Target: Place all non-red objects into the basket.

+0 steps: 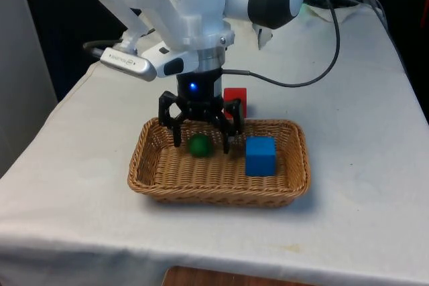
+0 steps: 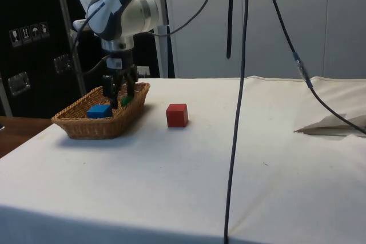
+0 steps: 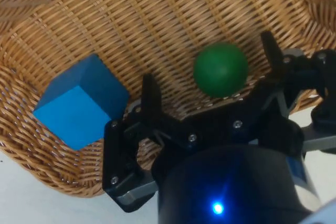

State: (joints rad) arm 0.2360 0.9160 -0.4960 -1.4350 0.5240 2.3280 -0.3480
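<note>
**Basket contents and gripper position, one moment**

Item 1. Wicker basket [image 1: 144,159]: oblong, tan weave, stood on the white cloth near the middle of the table [image 1: 362,185]. In the side view the basket [image 2: 77,127] sat near the table's edge before the dark cabinets.

Item 2. Green ball [image 1: 199,145]: lay on the basket floor, between the two fingers and touching neither, as far as the wrist view showed [image 3: 220,70].

Item 3. Blue cube [image 1: 260,155]: rested inside the basket, towards the front view's right of the ball, near it but apart. It was seen also in the side view [image 2: 98,110] and the wrist view [image 3: 79,103].

Item 4. Red cube [image 2: 176,115]: stood on the cloth outside the basket, just beyond its far rim in the front view [image 1: 237,100], partly hidden behind the gripper.

Item 5. Gripper [image 1: 202,140]: pointed straight down into the basket, fingers spread wide and holding nothing, tips level with the ball. Side view placed it [image 2: 118,96] over the basket's far half.
</note>
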